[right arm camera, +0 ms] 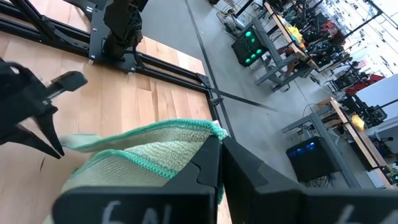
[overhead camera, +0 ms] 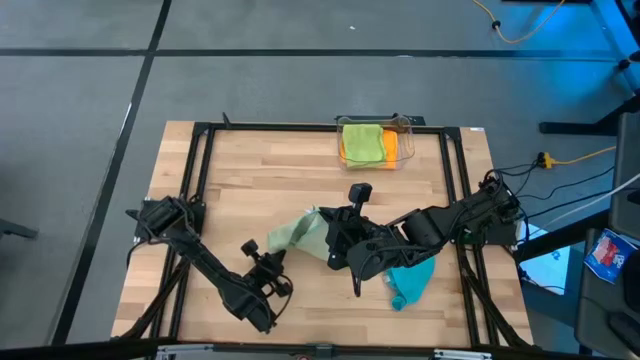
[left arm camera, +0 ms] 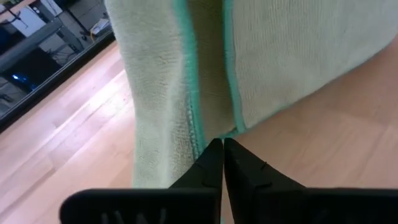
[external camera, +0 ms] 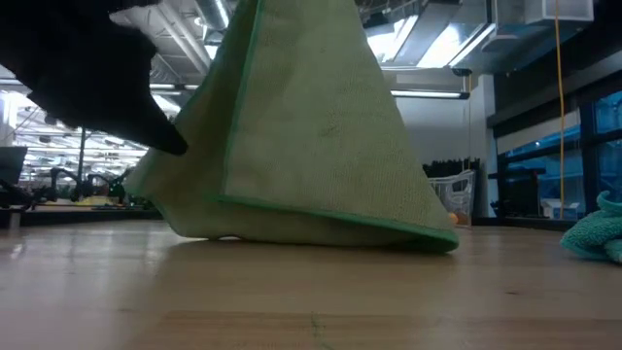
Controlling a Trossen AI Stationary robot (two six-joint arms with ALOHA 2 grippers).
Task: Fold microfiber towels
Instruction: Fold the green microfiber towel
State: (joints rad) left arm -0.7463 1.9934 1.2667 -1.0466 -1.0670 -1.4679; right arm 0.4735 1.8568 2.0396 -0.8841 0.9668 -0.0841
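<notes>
Both sets of jaws were pressed together at the pale sage green towel [overhead camera: 300, 232]: the right gripper [right arm camera: 219, 163] pinched its teal-stitched edge and held that part raised, while the left gripper [left arm camera: 222, 163] was shut just beside a corner where two hemmed edges met. From the low camera the cloth stood like a tent, its lower fold resting on the desk [overhead camera: 260, 180] and its top drawn up out of sight. Seen from above, it lay near the middle of the wooden desk, between the two arms, the left arm reaching in from the front left and the right arm stretching across from the right side. The teal towel [overhead camera: 412, 282] sat crumpled on the desk just under the right arm, toward the front right, apart from the sage one. At the far edge stood a clear plastic bin [overhead camera: 406, 128], and in it lay the orange towel [overhead camera: 391, 146] with the lime green towel [overhead camera: 362, 142] folded on top of it.
</notes>
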